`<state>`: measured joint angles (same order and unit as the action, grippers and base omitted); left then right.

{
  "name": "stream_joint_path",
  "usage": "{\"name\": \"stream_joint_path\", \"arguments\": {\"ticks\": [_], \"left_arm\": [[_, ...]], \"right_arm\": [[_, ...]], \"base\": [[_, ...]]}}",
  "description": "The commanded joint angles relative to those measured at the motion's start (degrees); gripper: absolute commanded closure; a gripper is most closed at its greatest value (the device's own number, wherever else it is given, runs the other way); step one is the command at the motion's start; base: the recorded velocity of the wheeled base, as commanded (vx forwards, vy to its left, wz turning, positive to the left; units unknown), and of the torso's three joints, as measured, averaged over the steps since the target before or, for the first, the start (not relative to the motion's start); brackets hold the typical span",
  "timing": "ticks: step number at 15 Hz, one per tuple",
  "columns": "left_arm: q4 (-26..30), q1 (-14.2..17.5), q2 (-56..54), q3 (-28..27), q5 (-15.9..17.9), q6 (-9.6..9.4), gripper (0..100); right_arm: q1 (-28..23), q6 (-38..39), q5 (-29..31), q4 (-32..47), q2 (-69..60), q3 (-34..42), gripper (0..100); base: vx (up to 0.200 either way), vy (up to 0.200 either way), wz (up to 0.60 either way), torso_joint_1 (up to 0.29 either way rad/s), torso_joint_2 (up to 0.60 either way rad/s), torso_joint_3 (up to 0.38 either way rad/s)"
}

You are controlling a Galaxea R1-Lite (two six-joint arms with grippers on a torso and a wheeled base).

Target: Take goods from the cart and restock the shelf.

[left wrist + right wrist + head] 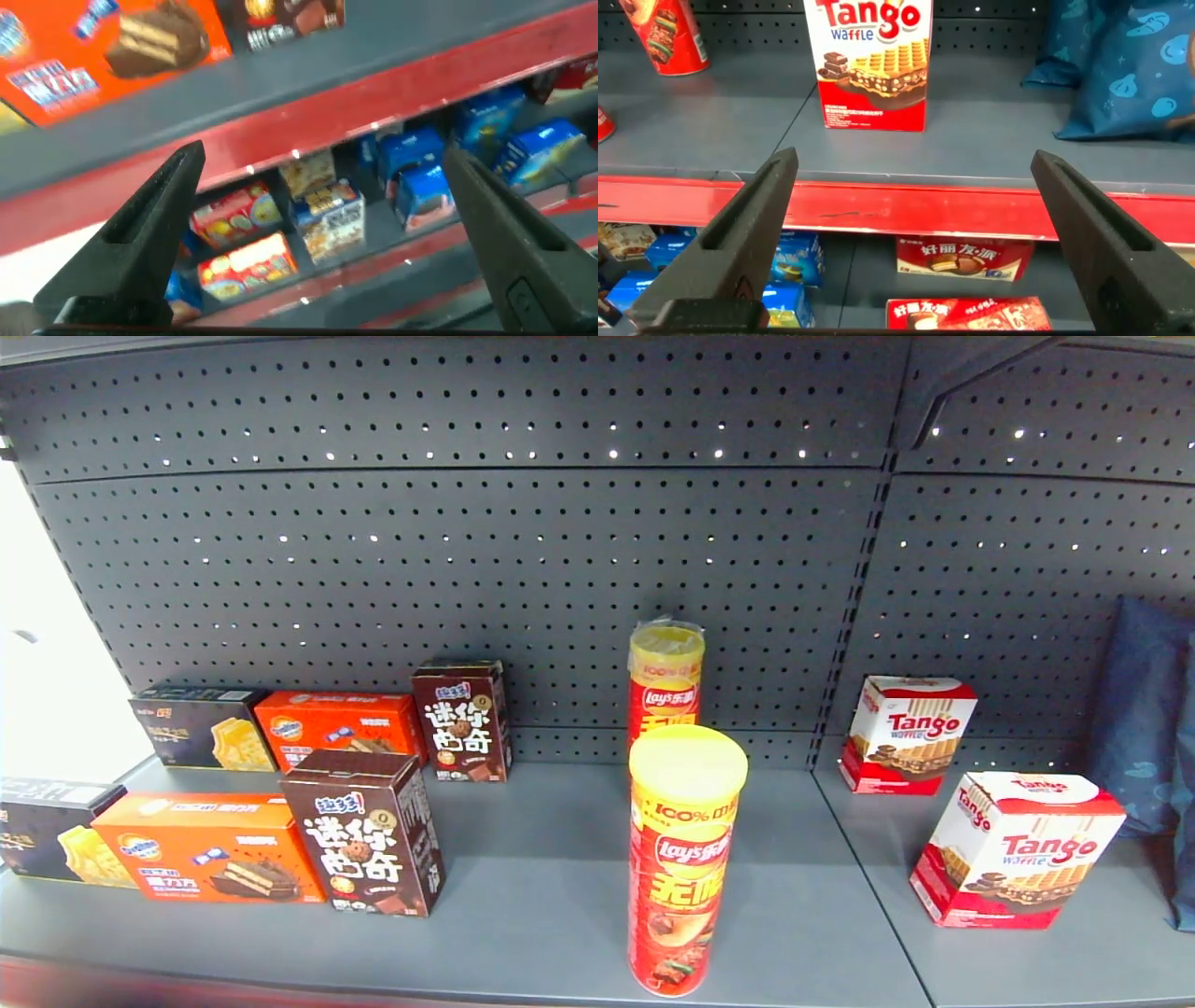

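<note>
Grey shelf (541, 859): chip cans (686, 859) centre frame, boxes (210, 845) left and right.
Left pincer (322, 154): wide, empty.
Right pincer (915, 157): wide, empty.

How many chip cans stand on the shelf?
2: the front chip can near the shelf edge, the rear chip can directly behind it by the pegboard. None seems hidden.
</note>
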<state>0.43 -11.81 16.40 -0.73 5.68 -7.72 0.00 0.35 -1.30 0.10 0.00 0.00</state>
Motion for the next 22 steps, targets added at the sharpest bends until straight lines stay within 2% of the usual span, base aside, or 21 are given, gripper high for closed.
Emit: {"name": "stream_joint_path", "arguments": {"ticks": [1, 3, 4, 6, 7, 11, 21, 22], "left_arm": [[1.1, 9.4, -0.1, 0.3, 3.7, 0.07, 0], [1.2, 13.6, -1.3, 0.3, 2.3, 2.09, 0], [1.3, 14.4, -5.4, 0.2, 2.3, 2.09, 0], [1.2, 13.5, -13.1, 0.3, 2.2, 2.09, 0], [1.0, 11.7, -16.1, 0.5, 2.1, 2.09, 0], [0.5, 11.8, -16.4, 0.6, 0.9, 3.85, 0], [0.1, 11.7, -16.4, 0.6, 0.4, 3.85, 0], [0.1, 11.7, -16.4, 0.6, 0.4, 4.03, 0]], "right_arm": [[0.0, 0.0, 0.0, 0.0, 0.0, 0.0, 0], [0.0, 0.0, 0.0, 0.0, 0.0, 0.0, 0], [0.0, 0.0, 0.0, 0.0, 0.0, 0.0, 0], [0.0, 0.0, 0.0, 0.0, 0.0, 0.0, 0], [0.0, 0.0, 0.0, 0.0, 0.0, 0.0, 0], [0.0, 0.0, 0.0, 0.0, 0.0, 0.0, 0], [0.0, 0.0, 0.0, 0.0, 0.0, 0.0, 0], [0.0, 0.0, 0.0, 0.0, 0.0, 0.0, 0]], "base": [[0.0, 0.0, 0.0, 0.0, 0.0, 0.0], [0.0, 0.0, 0.0, 0.0, 0.0, 0.0], [0.0, 0.0, 0.0, 0.0, 0.0, 0.0], [0.0, 0.0, 0.0, 0.0, 0.0, 0.0], [0.0, 0.0, 0.0, 0.0, 0.0, 0.0], [0.0, 0.0, 0.0, 0.0, 0.0, 0.0], [0.0, 0.0, 0.0, 0.0, 0.0, 0.0], [-0.2, 0.0, 0.0, 0.002, 0.0, 0.007]]}}
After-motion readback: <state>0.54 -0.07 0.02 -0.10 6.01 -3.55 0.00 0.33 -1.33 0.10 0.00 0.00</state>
